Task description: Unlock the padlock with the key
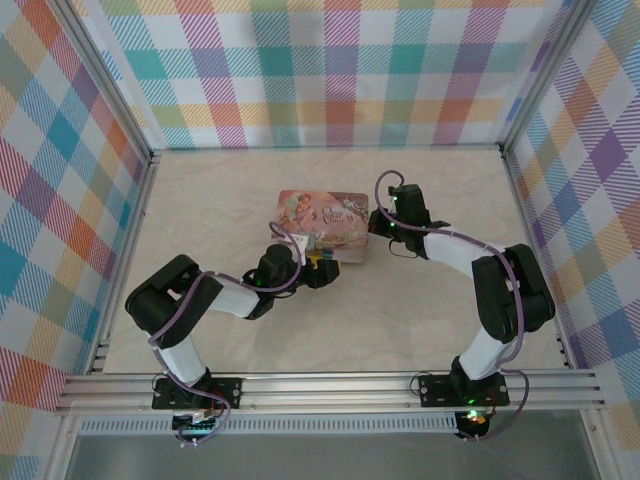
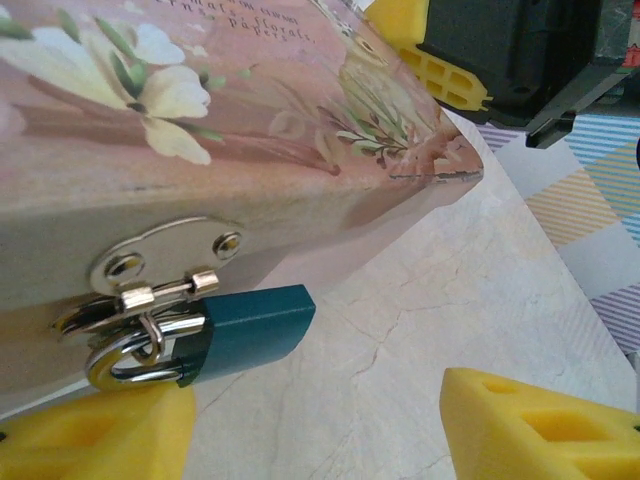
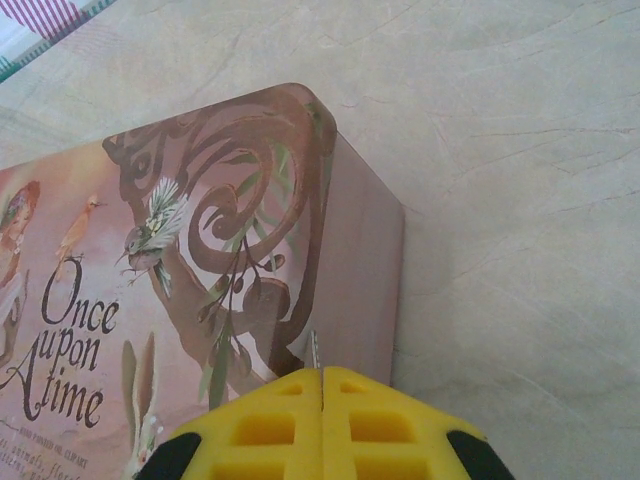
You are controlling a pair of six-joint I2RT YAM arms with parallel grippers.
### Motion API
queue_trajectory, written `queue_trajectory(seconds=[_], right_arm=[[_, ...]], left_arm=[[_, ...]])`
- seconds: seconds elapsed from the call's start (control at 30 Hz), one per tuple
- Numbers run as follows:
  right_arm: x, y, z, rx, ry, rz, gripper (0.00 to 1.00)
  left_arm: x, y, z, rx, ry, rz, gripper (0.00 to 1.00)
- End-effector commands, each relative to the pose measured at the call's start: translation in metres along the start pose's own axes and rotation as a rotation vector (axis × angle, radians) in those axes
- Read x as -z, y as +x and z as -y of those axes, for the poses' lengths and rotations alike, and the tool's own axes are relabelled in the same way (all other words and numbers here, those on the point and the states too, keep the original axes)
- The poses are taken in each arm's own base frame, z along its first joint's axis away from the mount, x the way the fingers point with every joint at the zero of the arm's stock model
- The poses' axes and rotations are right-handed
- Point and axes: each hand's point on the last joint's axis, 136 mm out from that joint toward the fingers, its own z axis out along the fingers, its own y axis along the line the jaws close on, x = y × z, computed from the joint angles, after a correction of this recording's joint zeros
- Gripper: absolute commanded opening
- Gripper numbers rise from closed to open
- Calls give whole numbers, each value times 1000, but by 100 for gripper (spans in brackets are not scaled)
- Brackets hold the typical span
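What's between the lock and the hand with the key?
The pink tin, in the left wrist view: padlock on its front, right gripper with the key beyond its corner.

A pink picture tin rests on the marbled table.

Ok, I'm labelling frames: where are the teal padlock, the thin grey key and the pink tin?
Teal padlock (image 2: 250,322), left wrist view, body.
Thin grey metal key (image 3: 316,352), right wrist view, exposed tip.
Pink picture tin (image 3: 368,280), right wrist view, side wall.
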Motion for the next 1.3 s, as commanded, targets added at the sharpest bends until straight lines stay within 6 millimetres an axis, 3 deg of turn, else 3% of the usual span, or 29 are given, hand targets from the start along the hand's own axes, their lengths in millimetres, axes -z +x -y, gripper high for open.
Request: queue_trajectory(seconds=[0.0,0.23,0.57,0.97,1.27], right_arm=[[5,5,-9,7,-35,-9,0],[7,6,-8,11,-30,-9,0],[7,6,-9,5,-37,-11,0],[5,7,-10,9,-35,-11,0],[0,11,-14,10,-42,-19,0]], left_arm=[[6,-15,15,7,72,32,63],[8,-14,1,81,50,-8,69],[2,-13,-12,110,34,-26,69],[20,-15,-45,69,-175,70,85],[5,-24,-39,10,-159,91,87]])
